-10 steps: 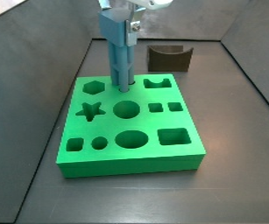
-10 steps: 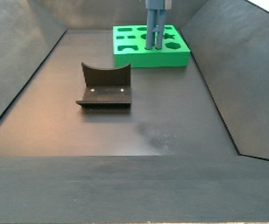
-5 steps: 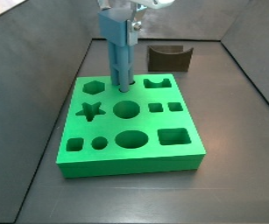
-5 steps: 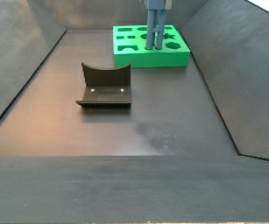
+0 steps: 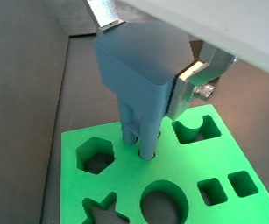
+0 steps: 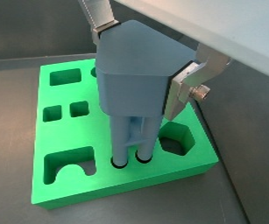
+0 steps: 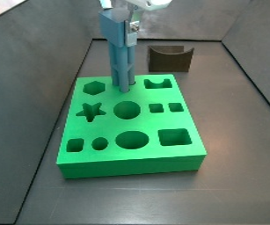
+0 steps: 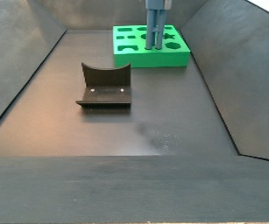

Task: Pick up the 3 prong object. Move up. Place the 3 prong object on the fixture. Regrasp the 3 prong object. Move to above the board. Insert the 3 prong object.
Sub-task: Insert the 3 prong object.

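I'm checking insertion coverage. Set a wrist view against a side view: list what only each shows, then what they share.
Only the wrist view: a close look at the prong tips of the light blue-grey plastic 3 prong object entering small holes in the bright green board, and at a silver finger of the gripper against its side.

Only the side view: the dark brown fixture, notch up, bare, apart from the board.

Both: the object upright over the board, held by the gripper, and the grey floor.

1. Green board (image 7: 131, 127) lies on the dark floor, cut-outs facing up.
2. 3 prong object (image 7: 118, 54) stands upright, prongs down at the board's far edge, between the hexagon and notch cut-outs.
3. Gripper (image 7: 123, 19) clamps its top.
4. Fixture (image 7: 170, 58) stands behind the board, apart.
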